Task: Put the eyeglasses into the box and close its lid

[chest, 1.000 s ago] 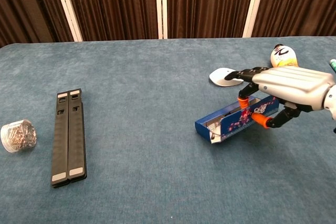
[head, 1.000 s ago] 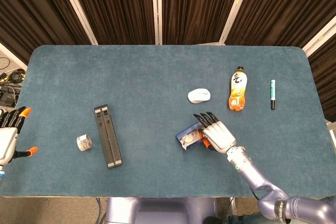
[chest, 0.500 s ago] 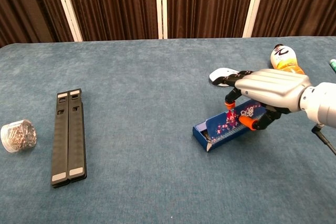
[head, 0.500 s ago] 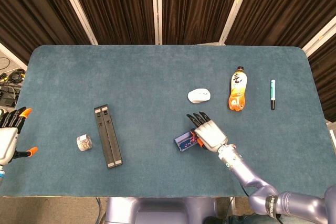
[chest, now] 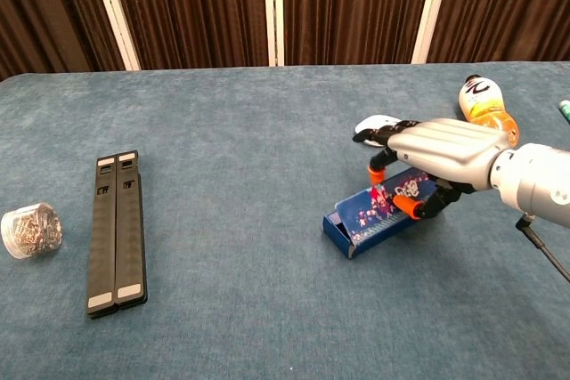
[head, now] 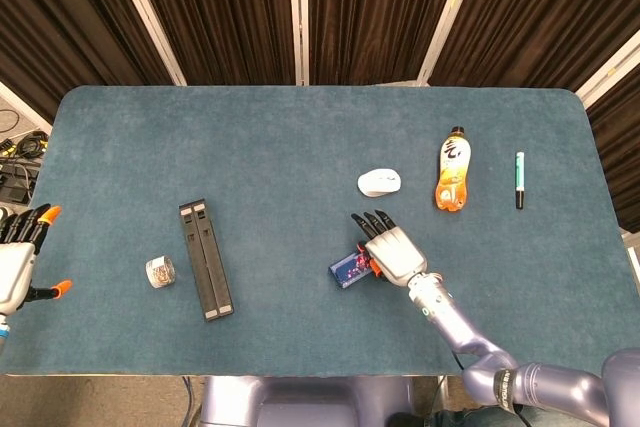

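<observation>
On the teal table (head: 300, 137) we saw the black folding stand (head: 206, 259) lying left of centre. Our right hand (head: 392, 251) rested flat over the blue box (chest: 378, 215), fingers extended, thumb against its raised lid; we could not tell whether the eyeglasses lay inside. Our left hand (head: 18, 269) hung open off the table's left edge. Beyond sat the orange bottle (head: 453, 171), white mouse (head: 380, 182), jar (head: 159, 271) and pen (head: 519, 179).

Bright, even light; soft shadows; sharp focus.
</observation>
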`<state>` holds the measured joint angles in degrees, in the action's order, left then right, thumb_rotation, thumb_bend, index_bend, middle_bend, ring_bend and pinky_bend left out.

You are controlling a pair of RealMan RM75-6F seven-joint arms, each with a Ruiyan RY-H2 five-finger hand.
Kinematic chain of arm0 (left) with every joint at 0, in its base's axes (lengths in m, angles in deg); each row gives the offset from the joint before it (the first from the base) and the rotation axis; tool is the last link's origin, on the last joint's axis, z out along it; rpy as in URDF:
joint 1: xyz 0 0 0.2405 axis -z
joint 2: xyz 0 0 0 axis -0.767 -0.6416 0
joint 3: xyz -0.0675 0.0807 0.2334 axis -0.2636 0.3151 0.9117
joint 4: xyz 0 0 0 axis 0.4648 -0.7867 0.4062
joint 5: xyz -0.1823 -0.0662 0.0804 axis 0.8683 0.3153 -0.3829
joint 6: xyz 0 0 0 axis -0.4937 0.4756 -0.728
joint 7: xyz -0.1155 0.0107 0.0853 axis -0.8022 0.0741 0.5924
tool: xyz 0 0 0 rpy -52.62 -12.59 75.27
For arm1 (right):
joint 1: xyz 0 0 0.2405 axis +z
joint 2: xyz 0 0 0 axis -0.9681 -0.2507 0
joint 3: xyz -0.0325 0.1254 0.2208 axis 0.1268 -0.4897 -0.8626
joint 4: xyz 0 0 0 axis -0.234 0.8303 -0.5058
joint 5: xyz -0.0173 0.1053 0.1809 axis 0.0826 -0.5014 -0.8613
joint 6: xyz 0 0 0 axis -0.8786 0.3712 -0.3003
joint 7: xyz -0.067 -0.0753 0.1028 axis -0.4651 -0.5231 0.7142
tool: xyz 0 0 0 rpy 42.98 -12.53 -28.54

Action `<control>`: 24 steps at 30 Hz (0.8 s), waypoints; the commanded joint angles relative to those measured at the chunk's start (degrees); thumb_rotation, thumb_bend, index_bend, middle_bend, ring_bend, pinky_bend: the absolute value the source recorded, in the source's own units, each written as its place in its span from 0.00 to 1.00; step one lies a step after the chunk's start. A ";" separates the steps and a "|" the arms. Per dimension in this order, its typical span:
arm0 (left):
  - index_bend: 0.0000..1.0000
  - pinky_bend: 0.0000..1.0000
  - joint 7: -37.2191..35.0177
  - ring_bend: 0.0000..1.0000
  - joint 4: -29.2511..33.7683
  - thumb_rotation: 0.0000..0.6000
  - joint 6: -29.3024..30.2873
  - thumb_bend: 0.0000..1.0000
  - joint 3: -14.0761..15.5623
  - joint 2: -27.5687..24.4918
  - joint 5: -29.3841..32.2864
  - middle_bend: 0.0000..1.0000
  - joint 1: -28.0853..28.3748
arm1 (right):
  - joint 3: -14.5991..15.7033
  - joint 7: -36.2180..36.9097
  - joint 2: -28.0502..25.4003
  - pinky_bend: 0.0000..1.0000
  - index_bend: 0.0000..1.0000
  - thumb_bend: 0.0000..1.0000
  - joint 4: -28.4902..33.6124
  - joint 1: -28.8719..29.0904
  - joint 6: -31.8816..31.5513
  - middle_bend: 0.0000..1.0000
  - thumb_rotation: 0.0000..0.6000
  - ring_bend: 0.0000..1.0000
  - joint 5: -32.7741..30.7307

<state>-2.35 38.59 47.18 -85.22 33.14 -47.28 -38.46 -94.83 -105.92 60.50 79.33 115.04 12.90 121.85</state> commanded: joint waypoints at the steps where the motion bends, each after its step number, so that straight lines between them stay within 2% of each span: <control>1: 0.00 0.00 0.06 0.00 -0.05 1.00 -0.11 0.00 -0.03 0.05 0.15 0.00 0.06 | -0.29 0.58 0.85 0.00 0.30 0.38 -0.53 -0.25 -1.17 0.01 1.00 0.00 0.36; 3: 0.00 0.00 0.09 0.00 -0.07 1.00 -0.15 0.00 -0.05 0.07 0.20 0.00 0.10 | -0.38 0.71 1.43 0.00 0.23 0.31 -1.02 -0.36 -1.99 0.02 1.00 0.00 0.82; 9: 0.00 0.00 0.22 0.00 -0.14 1.00 -0.14 0.00 -0.04 0.16 0.29 0.00 0.11 | -0.62 2.00 2.71 0.00 0.14 0.11 -1.97 -0.57 -3.21 0.00 1.00 0.00 1.60; 11: 0.00 0.00 0.15 0.00 -0.20 1.00 -0.22 0.00 -0.08 0.16 0.46 0.00 0.13 | -0.91 4.01 2.32 0.00 0.12 0.08 -0.95 -0.72 -4.11 0.00 1.00 0.00 2.73; 15: 0.00 0.00 0.30 0.00 -0.38 1.00 -0.56 0.00 -0.12 0.26 0.71 0.00 0.31 | -0.91 6.76 -1.17 0.00 0.10 0.07 3.54 -0.59 -4.52 0.00 1.00 0.00 5.26; 19: 0.00 0.00 0.73 0.00 -0.17 1.00 -0.67 0.00 -0.05 0.36 0.78 0.00 0.40 | -0.44 6.78 -5.77 0.00 0.07 0.07 8.06 0.50 -0.95 0.00 1.00 0.00 4.88; 24: 0.00 0.00 0.80 0.00 0.03 1.00 -0.36 0.00 -0.01 0.31 0.62 0.00 0.29 | 0.13 5.82 -7.23 0.00 0.05 0.07 7.98 1.84 2.86 0.00 1.00 0.00 3.28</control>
<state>-1.55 38.61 46.82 -85.23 33.46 -46.66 -38.17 -94.98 -99.81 53.82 87.35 116.27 14.78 125.69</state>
